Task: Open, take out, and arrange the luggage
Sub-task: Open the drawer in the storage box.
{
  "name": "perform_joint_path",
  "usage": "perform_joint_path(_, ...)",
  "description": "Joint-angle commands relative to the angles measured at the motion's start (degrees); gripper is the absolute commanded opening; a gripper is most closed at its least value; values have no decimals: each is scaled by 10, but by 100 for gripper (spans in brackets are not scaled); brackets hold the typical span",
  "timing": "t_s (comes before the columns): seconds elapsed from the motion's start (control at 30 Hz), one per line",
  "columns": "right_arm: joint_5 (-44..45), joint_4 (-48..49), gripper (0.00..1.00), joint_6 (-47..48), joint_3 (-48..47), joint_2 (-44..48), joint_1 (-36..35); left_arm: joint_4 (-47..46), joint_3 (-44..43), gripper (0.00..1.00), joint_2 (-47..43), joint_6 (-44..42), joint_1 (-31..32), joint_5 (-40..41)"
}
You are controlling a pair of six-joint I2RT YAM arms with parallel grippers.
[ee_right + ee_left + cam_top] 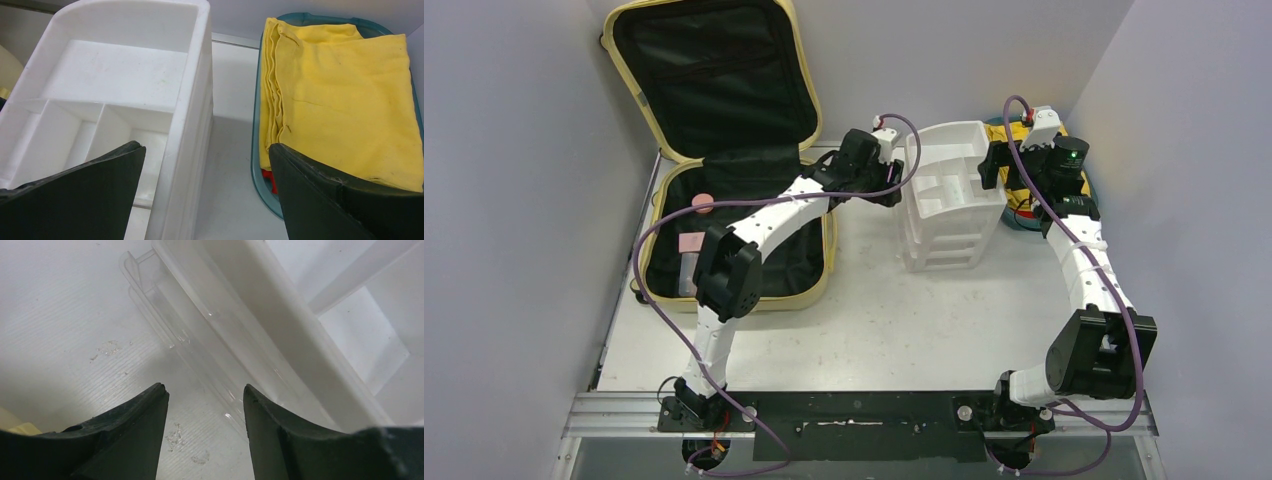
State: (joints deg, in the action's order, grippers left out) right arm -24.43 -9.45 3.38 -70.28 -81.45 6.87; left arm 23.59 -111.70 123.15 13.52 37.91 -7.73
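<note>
The luggage (pixel 714 90) lies open at the back left, its pale-yellow lid leaning on the wall and black lining showing. In its lower half (pixel 802 265) are a round pink item (pixel 703 203) and a pink card (pixel 690 242). My left arm reaches across it. The left gripper (pixel 892 190) (pixel 205 392) hangs open just off the left side of the white organizer (pixel 949 190) (pixel 300 315), with the organizer's clear drawer lip and table between its fingers. My right gripper (pixel 989 165) (pixel 207 150) is wide open over the organizer's (pixel 120 70) right wall, holding nothing.
A teal tray (pixel 1022 222) (pixel 257 165) with a folded yellow cloth (pixel 345 100) and something red (pixel 267 177) beneath it stands at the back right, a narrow strip of table away from the organizer. Grey walls close in on both sides.
</note>
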Motion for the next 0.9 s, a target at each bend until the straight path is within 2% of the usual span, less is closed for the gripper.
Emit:
perform_joint_path(0.0, -3, -3, 100, 13, -10, -9, 0, -20, -35, 55, -16, -1, 14, 6)
perform_joint_path(0.2, -4, -3, 100, 14, -9, -6, 0, 13, -47, 54, 22, -38, 35, 111)
perform_joint_path(0.5, -3, -3, 100, 15, -8, -7, 0, 37, -38, 49, 41, -79, 39, 170)
perform_joint_path(0.7, 5, -5, 100, 17, -8, -8, 0, 55, -26, 34, 29, -102, 40, 200)
perform_joint_path(0.87, 12, -6, 100, 19, -9, -12, 0, 79, -25, 31, 15, -113, 40, 218)
